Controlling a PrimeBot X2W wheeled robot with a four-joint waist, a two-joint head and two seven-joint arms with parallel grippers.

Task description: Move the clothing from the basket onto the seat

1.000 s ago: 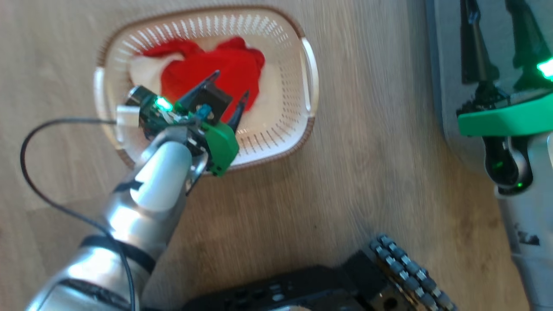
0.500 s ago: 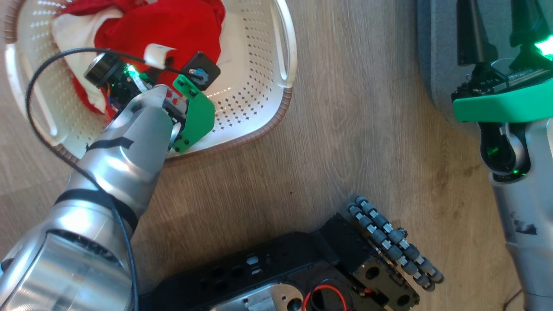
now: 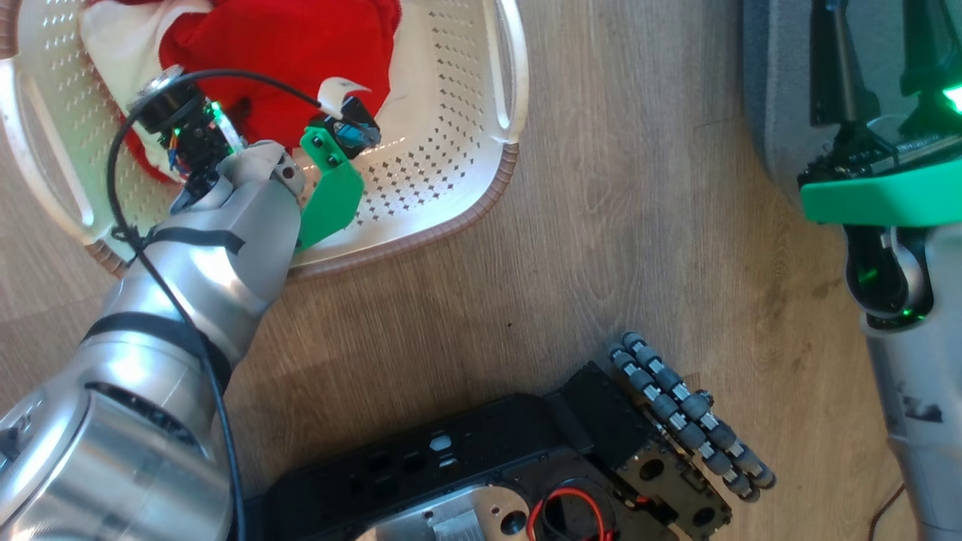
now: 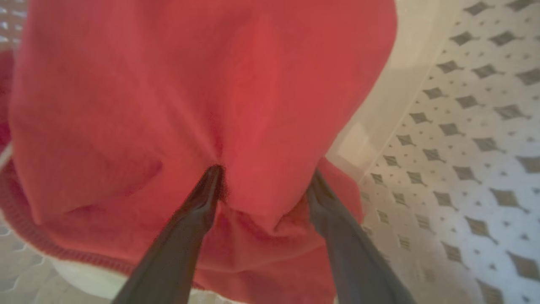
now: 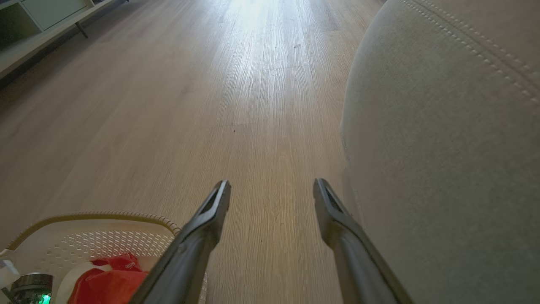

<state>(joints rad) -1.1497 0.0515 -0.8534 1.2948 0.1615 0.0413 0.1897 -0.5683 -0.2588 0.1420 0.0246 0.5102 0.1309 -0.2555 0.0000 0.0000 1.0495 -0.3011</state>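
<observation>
The clothing [image 3: 285, 45] is lying bunched inside the basket [image 3: 451, 150], looking soft, light and probably not slippery. The left end effector [image 4: 266, 177], spread wide and gripping nothing, is pressing astride a raised fold there, a good pinching spot.

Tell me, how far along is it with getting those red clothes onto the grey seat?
Barely begun. Done: nothing; the clothing lies in the basket. In hand: the open left gripper straddles a red fold, not yet closed. Left: grasp, lift, carry to the seat, beside the open right gripper.
</observation>
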